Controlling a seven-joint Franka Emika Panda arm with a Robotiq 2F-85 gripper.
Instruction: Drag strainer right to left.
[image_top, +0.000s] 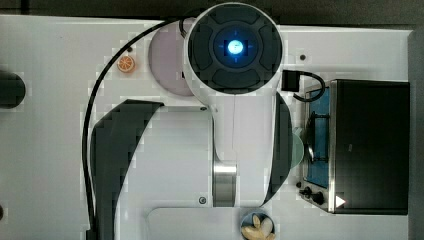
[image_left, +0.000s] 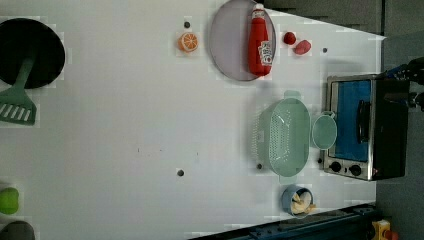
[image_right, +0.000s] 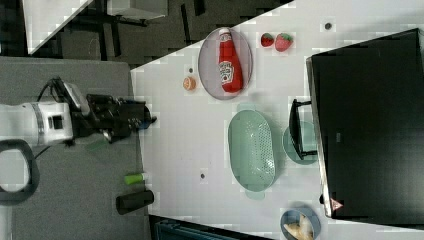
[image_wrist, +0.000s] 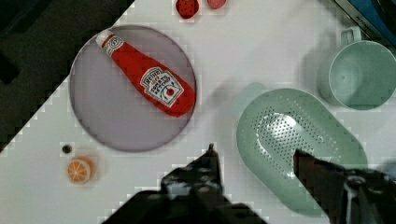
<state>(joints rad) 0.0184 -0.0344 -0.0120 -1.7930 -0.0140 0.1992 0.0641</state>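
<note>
Strainer (image_wrist: 299, 144): pale mint-green, oval, perforated inside, with small tab handles at both ends. It is laid flat on the white table (image_left: 125, 125), below and ahead of the gripper (image_wrist: 254, 156); in the wrist view its rim is seen between the two dark fingers (image_wrist: 205, 172), with no contact visible.

Gripper: the jaws are spread apart and nothing is grasped. In the right view it is carried well off toward the right view's left (image_right: 142, 119), apart from the strainer.

Mug (image_wrist: 359, 74): round, mint-green, placed just beside the strainer on the side away from the gripper, between strainer and oven.

Oven (image_left: 362, 127): a small black countertop unit with blue-tinted door, stood beyond the mug.

Plate (image_wrist: 112, 116): grey-lilac, round, set near one end of the strainer; a red ketchup bottle (image_wrist: 149, 77) is laid on it.

Strawberries (image_left: 296, 43): two red pieces, placed beyond the plate.

Orange slice (image_wrist: 80, 169): set just beside the plate.

Bowl (image_left: 296, 199): blue, holding pale pieces, placed near the strainer's other end.
</note>
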